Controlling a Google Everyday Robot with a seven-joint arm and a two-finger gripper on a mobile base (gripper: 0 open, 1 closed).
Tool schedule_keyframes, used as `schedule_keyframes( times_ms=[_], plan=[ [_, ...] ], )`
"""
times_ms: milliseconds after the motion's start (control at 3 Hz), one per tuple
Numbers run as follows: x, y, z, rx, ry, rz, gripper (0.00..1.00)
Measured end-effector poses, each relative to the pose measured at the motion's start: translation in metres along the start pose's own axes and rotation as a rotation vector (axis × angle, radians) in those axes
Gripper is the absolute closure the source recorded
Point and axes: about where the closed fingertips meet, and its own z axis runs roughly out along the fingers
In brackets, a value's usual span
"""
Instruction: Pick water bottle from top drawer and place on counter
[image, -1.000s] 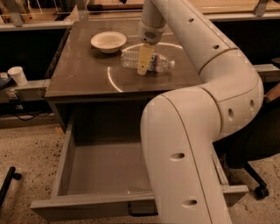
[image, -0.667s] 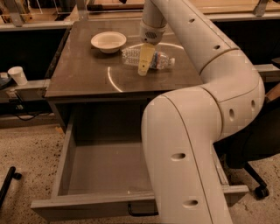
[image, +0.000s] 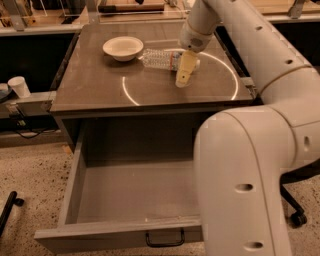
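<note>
starting nearest, the wide shallow grey top drawer (image: 130, 190) with its black metal pull handle (image: 165, 239) stands open, no bottle visible inside. beyond, on the flat dark brown-grey counter (image: 95, 90), the small clear ribbed plastic water bottle (image: 157, 58) lies on its side near a pale round bowl (image: 123, 48). the gripper (image: 184, 75) sits at its cap end; jaw state cannot be told. judged step: placing. next: confirm release, then lift clear.

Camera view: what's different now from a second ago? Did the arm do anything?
The hand shifted a little toward the picture's right, above the counter, by the bottle. The bottle lies on its side a little farther back than it was; the bowl and open drawer have not moved.
</note>
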Motion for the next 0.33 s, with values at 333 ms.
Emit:
schedule_keyframes(
  times_ms=[333],
  plan=[
    [0.0083, 0.0003, -0.0004, 0.002, -0.022, -0.026, 0.00]
  ],
)
